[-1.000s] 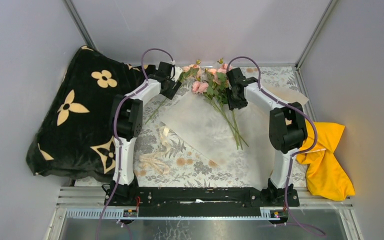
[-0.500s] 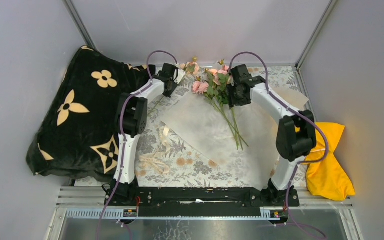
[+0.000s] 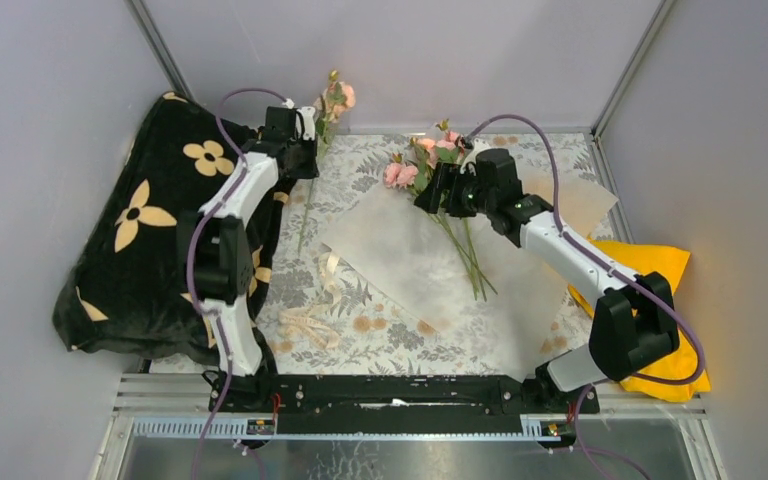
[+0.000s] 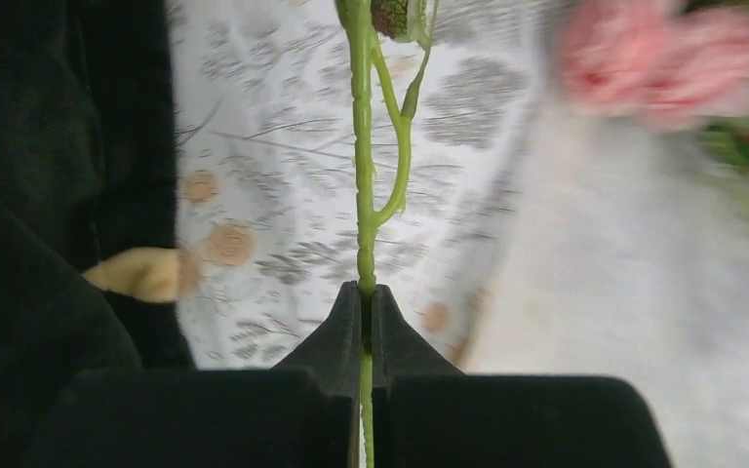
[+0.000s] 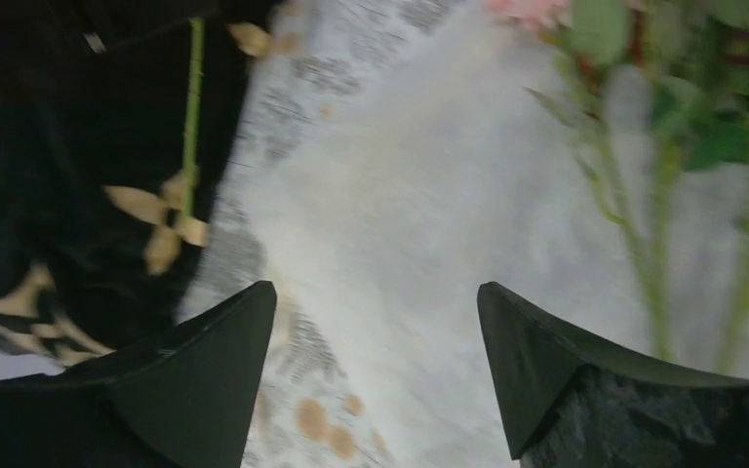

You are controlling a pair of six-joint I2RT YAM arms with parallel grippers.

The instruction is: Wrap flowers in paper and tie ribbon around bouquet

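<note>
On the desk (image 3: 360, 300) the paper (image 3: 400, 255) lies flat, the flowers (image 3: 400, 174) across its far part and the ribbon (image 3: 305, 322) near its left corner. The right tool (image 5: 375, 312) hovers wide open and empty beside the bunch. The left tool (image 4: 366, 307) is clamped on 1 rose stem (image 4: 362, 195), held up well apart from the bunch.

The left arm (image 3: 243, 187) and right arm (image 3: 565, 250) are white with black joints, a purple cable (image 3: 245, 93) along each. The right end effector (image 5: 375, 292) has black wedge fingers (image 5: 205, 380).
</note>
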